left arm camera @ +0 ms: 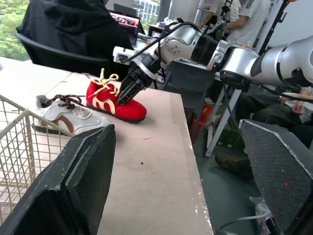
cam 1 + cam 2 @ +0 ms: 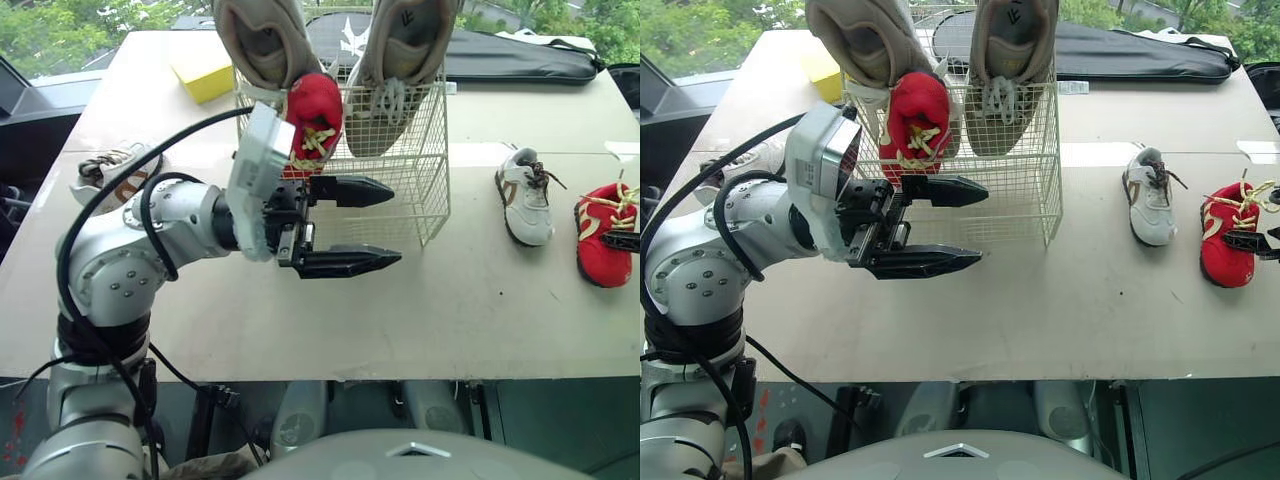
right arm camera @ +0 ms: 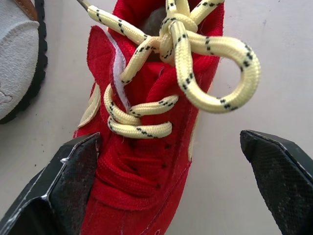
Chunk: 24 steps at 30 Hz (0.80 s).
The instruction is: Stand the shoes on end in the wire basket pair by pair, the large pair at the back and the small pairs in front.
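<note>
The wire basket (image 2: 420, 190) stands mid-table. Two large grey shoes (image 2: 262, 40) (image 2: 405, 50) stand on end at its back, and one small red shoe (image 2: 315, 115) stands in front of the left one. My left gripper (image 2: 365, 225) hangs open and empty just in front of the basket. The second red shoe (image 2: 600, 240) lies flat at the table's right edge. My right gripper (image 3: 169, 138) is open there, one finger on each side of that shoe's laced top. A small white shoe (image 2: 525, 200) lies beside it, and its mate (image 2: 110, 170) lies far left behind my left arm.
A yellow box (image 2: 203, 70) and a long black bag (image 2: 520, 55) lie at the back of the table. Past the table's right edge are a black chair (image 1: 63, 34) and seated people (image 1: 244, 14).
</note>
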Each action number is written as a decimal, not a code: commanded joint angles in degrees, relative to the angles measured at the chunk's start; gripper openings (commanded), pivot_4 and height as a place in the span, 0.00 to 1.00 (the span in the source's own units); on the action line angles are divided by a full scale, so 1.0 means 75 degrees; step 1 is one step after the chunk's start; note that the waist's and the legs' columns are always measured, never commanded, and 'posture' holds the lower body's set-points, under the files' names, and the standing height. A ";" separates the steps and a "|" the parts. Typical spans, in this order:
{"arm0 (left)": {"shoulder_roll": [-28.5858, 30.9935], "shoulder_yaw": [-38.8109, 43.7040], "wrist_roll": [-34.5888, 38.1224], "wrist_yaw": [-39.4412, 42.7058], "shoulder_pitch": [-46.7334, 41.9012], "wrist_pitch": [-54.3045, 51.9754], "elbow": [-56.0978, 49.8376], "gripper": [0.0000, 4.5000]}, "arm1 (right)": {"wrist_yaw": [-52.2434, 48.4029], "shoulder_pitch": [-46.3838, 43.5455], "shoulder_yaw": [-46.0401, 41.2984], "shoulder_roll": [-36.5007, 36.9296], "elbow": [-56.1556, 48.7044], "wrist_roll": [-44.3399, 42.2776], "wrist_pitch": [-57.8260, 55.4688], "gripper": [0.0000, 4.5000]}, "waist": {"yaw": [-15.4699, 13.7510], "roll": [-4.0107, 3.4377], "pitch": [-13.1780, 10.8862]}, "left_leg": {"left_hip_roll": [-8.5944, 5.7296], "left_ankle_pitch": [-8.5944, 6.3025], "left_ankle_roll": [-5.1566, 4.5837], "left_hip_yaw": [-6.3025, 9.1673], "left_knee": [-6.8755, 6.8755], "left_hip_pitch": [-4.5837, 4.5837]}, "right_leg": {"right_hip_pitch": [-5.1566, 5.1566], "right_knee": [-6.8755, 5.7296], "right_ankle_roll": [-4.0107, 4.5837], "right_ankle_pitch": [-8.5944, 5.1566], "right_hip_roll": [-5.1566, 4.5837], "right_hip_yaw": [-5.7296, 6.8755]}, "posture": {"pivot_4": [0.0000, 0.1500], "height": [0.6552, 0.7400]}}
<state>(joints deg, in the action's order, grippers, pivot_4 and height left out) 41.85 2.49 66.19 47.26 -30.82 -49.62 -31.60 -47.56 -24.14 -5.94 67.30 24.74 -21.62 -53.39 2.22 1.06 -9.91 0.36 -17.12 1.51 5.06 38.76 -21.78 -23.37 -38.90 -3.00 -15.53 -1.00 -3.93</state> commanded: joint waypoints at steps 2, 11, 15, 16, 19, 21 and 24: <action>0.0015 0.0427 0.0355 -0.0254 0.0146 0.0100 -0.0455 0.98 | -0.0440 -0.0554 0.0291 0.0221 0.1116 0.0574 0.0309 1.00 | 0.0000 0.0001 0.0000 | 0.0000 -0.0001 -0.0002 -0.0001 0.0006 0.0000 | 0.0001 0.0000 -0.0004 0.0002 -0.0002 -0.0001 | 1.00 1.00; 0.0070 0.0608 0.0684 -0.0548 0.0324 0.0067 -0.0569 0.98 | -0.2209 -0.1185 0.0165 0.0740 0.1533 0.0094 -0.0265 1.00 | 0.0019 -0.0012 -0.0007 | -0.0002 -0.0009 -0.0016 -0.0004 0.0025 -0.0005 | 0.0001 -0.0001 -0.0010 0.0006 -0.0004 -0.0002 | 1.00 1.00; 0.0087 0.0634 0.0697 -0.0548 0.0245 0.0070 -0.0500 0.98 | -0.2174 -0.1532 0.0602 0.0552 0.2075 0.0681 0.0291 1.00 | 0.0022 -0.0015 -0.0008 | -0.0002 -0.0009 -0.0016 -0.0008 0.0025 -0.0002 | 0.0001 -0.0005 -0.0010 0.0006 -0.0003 -0.0004 | 1.00 1.00; 0.0084 0.0630 0.0684 -0.0548 0.0236 0.0075 -0.0499 0.98 | -0.2179 -0.1493 0.0769 0.0511 0.2131 0.0882 0.0511 1.00 | 0.0026 -0.0015 -0.0008 | -0.0001 -0.0009 -0.0015 -0.0008 0.0027 -0.0002 | 0.0001 -0.0005 -0.0010 0.0006 -0.0002 -0.0004 | 1.00 1.00; 0.0026 0.0624 0.0719 -0.0653 0.0203 0.0087 -0.0523 0.98 | -0.2148 -0.1424 0.1088 0.0200 0.2374 0.1271 0.0961 1.00 | 0.0021 -0.0014 -0.0008 | -0.0001 -0.0009 -0.0015 -0.0008 0.0027 -0.0004 | 0.0001 -0.0002 -0.0011 0.0006 -0.0002 -0.0003 | 1.00 1.00; 0.0016 0.0616 0.0711 -0.0687 0.0197 0.0099 -0.0529 0.98 | -0.2135 -0.1497 0.1170 -0.0075 0.2556 0.1401 0.1040 1.00 | 0.0023 -0.0014 -0.0008 | -0.0001 -0.0008 -0.0013 -0.0009 0.0029 -0.0004 | 0.0001 -0.0003 -0.0011 0.0006 -0.0003 -0.0005 | 1.00 1.00; 0.0020 0.0607 0.0714 -0.0715 0.0197 0.0109 -0.0540 0.98 | -0.2280 -0.1595 0.1167 -0.0282 0.2677 0.1502 0.1015 1.00 | 0.0027 -0.0014 -0.0007 | 0.0001 0.0000 0.0001 -0.0007 0.0029 -0.0001 | 0.0001 -0.0005 -0.0010 0.0006 0.0000 -0.0004 | 1.00 1.00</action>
<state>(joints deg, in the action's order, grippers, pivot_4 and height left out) 41.89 6.17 70.52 42.04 -28.54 -49.63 -34.26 -63.55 -35.92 1.92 66.22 44.02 -11.21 -45.83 2.43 0.96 -9.96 0.37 -17.12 1.51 5.01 38.98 -21.79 -23.36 -38.94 -3.08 -15.48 -1.00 -3.97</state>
